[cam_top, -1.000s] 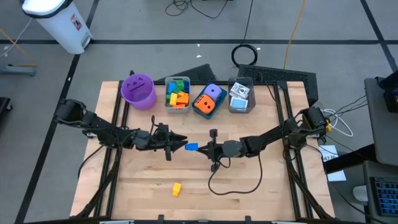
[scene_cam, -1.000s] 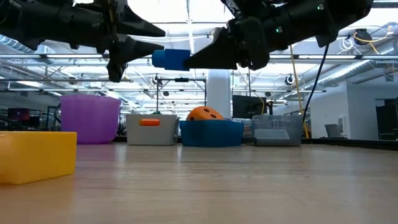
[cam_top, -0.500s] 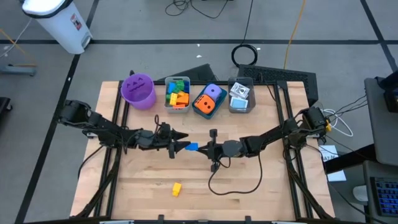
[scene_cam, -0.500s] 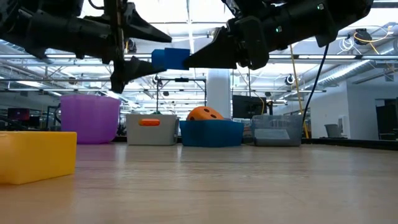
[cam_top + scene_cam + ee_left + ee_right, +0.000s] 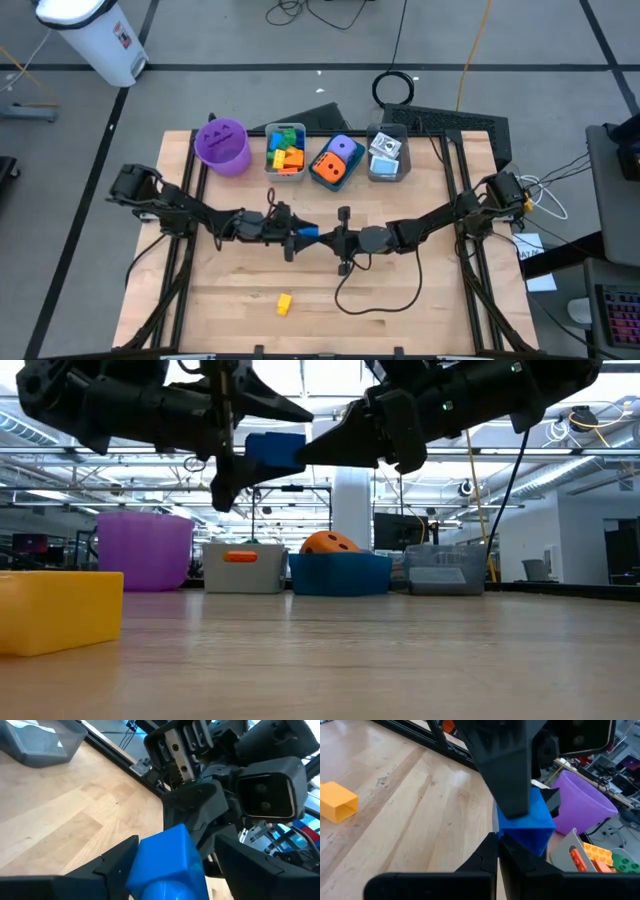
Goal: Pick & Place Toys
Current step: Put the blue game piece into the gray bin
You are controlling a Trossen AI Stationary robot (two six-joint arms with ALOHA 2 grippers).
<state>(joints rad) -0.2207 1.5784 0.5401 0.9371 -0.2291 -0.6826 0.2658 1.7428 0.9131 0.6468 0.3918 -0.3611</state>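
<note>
A blue brick (image 5: 308,233) hangs above the middle of the table, clear of the wood. My right gripper (image 5: 323,238) is shut on it, reaching in from the table's right. My left gripper (image 5: 177,842) comes level from the left and is open. One of its fingers (image 5: 285,405) stands above the brick (image 5: 275,450) and the other (image 5: 225,485) stands below it. A yellow brick (image 5: 284,303) lies on its side on the wood near the front edge. My right gripper pinches the blue brick at its end (image 5: 522,840) that faces the right arm, between its two fingertips. The fingers come level from the table's right. The brick is lifted clear and sits roughly level. My left gripper has the brick between its fingers; whether they touch it, I cannot tell.
Along the far edge stand a purple cup (image 5: 222,145), a grey bin (image 5: 286,175) of small bricks, a blue bin (image 5: 318,181) with orange and purple dice, and a clear bin (image 5: 386,177) with printed cubes. A black cable (image 5: 380,300) loops over the near right of the table.
My left gripper has moved toward the table's right, up to the right gripper, and has opened; its fingers now stand above and below the blue brick. The right gripper and the brick have kept still.
</note>
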